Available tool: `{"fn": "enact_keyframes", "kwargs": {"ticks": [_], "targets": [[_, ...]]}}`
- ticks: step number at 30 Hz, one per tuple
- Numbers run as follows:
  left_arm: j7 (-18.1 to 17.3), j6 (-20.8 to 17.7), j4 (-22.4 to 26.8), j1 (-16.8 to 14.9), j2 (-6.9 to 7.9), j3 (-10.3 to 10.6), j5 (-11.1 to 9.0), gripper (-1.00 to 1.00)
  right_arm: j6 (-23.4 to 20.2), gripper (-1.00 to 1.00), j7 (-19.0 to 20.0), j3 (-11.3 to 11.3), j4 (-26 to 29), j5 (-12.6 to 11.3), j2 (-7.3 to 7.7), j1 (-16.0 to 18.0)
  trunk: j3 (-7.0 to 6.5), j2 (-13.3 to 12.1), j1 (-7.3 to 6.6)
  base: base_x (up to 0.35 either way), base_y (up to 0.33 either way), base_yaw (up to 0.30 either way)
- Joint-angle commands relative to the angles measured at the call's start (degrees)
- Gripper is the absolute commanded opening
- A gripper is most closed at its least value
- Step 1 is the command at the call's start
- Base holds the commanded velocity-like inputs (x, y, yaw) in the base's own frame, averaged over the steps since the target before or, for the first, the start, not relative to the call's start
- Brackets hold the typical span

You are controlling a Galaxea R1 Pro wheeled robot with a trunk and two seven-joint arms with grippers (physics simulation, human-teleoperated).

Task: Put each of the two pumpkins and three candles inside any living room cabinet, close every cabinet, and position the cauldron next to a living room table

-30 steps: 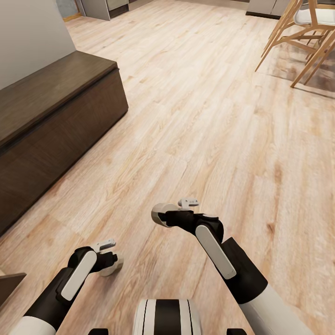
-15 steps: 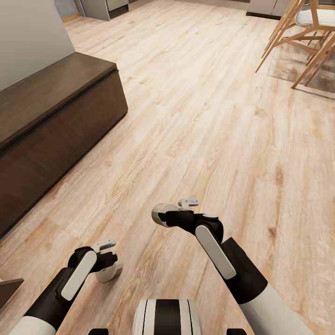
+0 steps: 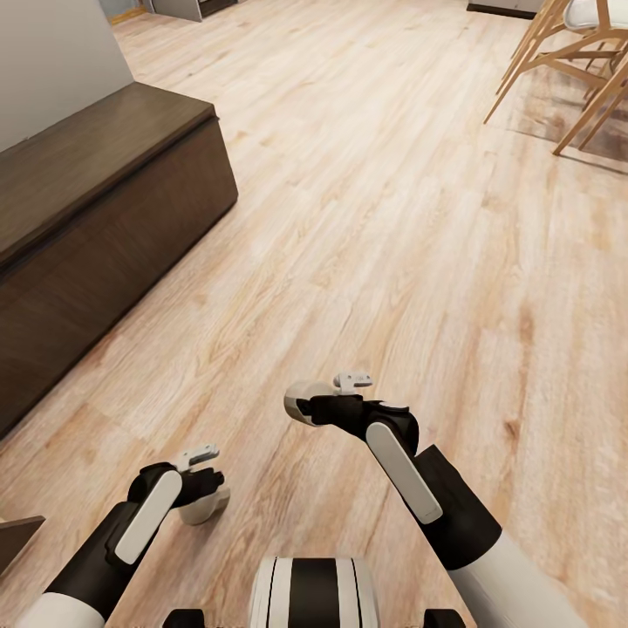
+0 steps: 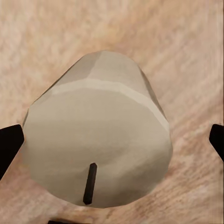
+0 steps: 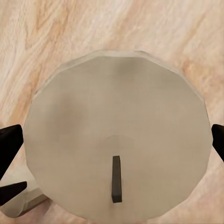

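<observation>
Each hand is clamped on a candle: left hand [image 3: 202,499] with its candle [image 4: 98,144], right hand [image 3: 307,408] with its candle [image 5: 116,149], above the wood floor [image 3: 392,218] near the closed cabinet [image 3: 96,218].

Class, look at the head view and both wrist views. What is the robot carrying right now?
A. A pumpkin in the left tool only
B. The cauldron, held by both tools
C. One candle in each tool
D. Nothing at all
C. The left tool is shut on a pale candle, and the right tool is shut on another candle, each with a dark wick.

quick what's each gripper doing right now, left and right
Left gripper: shut on a candle.
Right gripper: shut on another candle.
</observation>
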State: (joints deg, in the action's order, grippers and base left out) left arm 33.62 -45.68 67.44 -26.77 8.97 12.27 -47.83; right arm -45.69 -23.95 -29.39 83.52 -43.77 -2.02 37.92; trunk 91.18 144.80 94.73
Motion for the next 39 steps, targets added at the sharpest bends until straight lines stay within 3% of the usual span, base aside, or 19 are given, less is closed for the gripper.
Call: {"fn": "enact_keyframes", "kwargs": {"ticks": [1,5,8,18,23,28,39], "targets": [[-0.3,0.2,0.1,0.0,0.12,0.2,-0.4,1.00,0.0,-1.00,-0.7,0.0,0.1,-0.7,0.00,0.0,0.26,0.0,0.01,0.000,0.000,0.000],[-2.1,0.6,0.1,0.0,0.08,0.3,2.9,1.00,0.0,-1.00,-0.7,-0.1,0.1,-0.8,0.00,0.0,0.26,0.0,0.01,0.000,0.000,0.000],[-2.4,0.7,0.1,0.0,0.01,0.3,4.2,1.00,0.0,-1.00,-0.7,-0.1,0.1,-0.8,0.00,0.0,0.26,0.0,0.01,0.000,0.000,0.000],[-2.4,1.8,0.1,0.0,0.06,0.1,4.6,1.00,0.0,-1.00,-0.7,-0.1,-0.7,-0.6,0.00,0.0,0.26,0.0,0.01,0.000,0.000,0.000],[-2.4,2.2,-0.4,0.0,0.08,0.0,4.7,1.00,0.0,-1.00,-0.6,-0.1,-0.7,-0.6,0.00,0.0,1.37,0.1,0.14,0.000,0.000,0.000],[-2.4,2.3,-2.9,0.0,0.08,-0.1,5.1,1.00,0.0,-1.00,-0.6,-0.1,-0.7,-0.6,0.00,0.1,1.37,0.1,0.14,0.000,0.000,0.000],[-2.4,2.3,-3.4,0.0,-0.04,-0.1,5.0,1.00,0.1,-1.00,-0.7,-0.2,-1.4,-0.6,-0.26,0.0,1.37,0.1,0.14,0.000,0.000,0.000]]}}
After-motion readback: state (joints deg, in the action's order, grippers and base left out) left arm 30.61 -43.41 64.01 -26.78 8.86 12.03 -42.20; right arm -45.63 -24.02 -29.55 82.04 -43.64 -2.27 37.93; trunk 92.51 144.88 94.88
